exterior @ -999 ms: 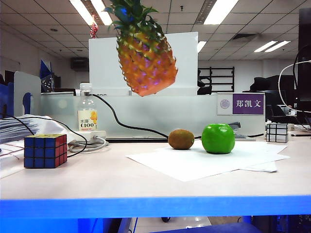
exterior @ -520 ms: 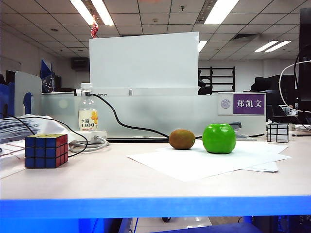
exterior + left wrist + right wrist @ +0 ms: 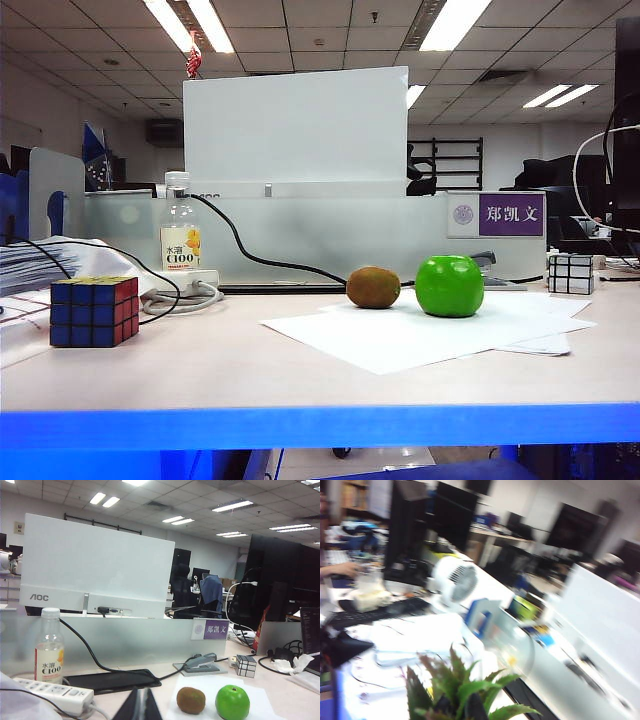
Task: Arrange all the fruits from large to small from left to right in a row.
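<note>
Right end effector (image 3: 470, 707) is clamped on the pineapple (image 3: 462, 692) by its crown, carried high out of the exterior view. Kiwi (image 3: 373, 287) and apple (image 3: 449, 285) sit side by side on the desk (image 3: 200, 370), kiwi left. Pineapple's slot likely lies left of the kiwi, fruit hanging upright below. Left end effector (image 3: 140, 707) is closed, empty, well above the desk, pointing towards its back.

The pale desk (image 3: 200, 370) carries white paper sheets (image 3: 420, 335) toward its right side, with the brown kiwi (image 3: 373, 287) and green apple (image 3: 449, 285) side by side on them. A Rubik's cube (image 3: 92, 311) sits near the left edge; a bottle (image 3: 180, 236) and power strip (image 3: 185, 281) stand along the back, a small silver cube (image 3: 571, 272) at the back right.
</note>
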Robot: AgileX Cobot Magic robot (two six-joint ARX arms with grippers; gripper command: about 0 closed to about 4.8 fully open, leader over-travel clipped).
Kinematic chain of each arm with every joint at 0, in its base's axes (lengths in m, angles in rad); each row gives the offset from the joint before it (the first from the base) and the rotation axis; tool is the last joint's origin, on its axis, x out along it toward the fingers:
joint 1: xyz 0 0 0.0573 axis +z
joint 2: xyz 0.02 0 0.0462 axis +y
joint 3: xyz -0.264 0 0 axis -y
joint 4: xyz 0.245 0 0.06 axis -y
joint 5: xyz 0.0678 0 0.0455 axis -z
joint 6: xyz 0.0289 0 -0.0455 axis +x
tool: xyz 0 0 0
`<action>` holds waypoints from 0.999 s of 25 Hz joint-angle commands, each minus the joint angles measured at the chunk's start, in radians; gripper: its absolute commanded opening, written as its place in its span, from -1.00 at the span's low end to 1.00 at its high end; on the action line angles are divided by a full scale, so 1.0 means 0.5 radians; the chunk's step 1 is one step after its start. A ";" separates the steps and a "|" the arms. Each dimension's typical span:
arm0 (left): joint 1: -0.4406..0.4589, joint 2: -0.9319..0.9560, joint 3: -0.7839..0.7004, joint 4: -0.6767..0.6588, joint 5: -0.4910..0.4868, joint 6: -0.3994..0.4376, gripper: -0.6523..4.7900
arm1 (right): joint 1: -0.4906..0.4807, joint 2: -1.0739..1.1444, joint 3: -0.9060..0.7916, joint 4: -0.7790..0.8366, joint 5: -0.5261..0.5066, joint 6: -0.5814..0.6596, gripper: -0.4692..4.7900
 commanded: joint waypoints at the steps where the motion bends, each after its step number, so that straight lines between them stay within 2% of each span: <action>1: -0.001 0.001 0.008 0.049 0.002 -0.006 -0.68 | -0.001 -0.272 -0.423 0.333 0.143 0.100 -0.85; 5: -0.002 0.001 0.007 0.046 0.003 -0.007 -0.68 | -0.002 -0.514 -1.142 0.828 0.123 0.347 -0.85; 10: -0.002 0.001 0.007 0.025 0.003 -0.005 -0.68 | -0.002 -0.413 -1.753 1.447 -0.086 0.507 -0.85; 13: -0.002 0.001 0.007 -0.013 0.004 -0.005 -0.68 | -0.003 -0.244 -1.934 1.818 -0.212 0.635 -0.85; 16: -0.002 0.001 0.006 -0.060 0.004 -0.004 -0.68 | -0.002 0.001 -2.007 2.081 -0.249 0.625 -0.85; 19: -0.002 0.001 0.006 -0.117 0.004 0.003 -0.68 | -0.001 0.298 -2.004 2.372 -0.378 0.634 -0.85; 25: -0.002 0.001 0.005 -0.118 0.035 0.005 -0.68 | 0.007 0.742 -2.001 2.879 -0.394 0.681 -0.85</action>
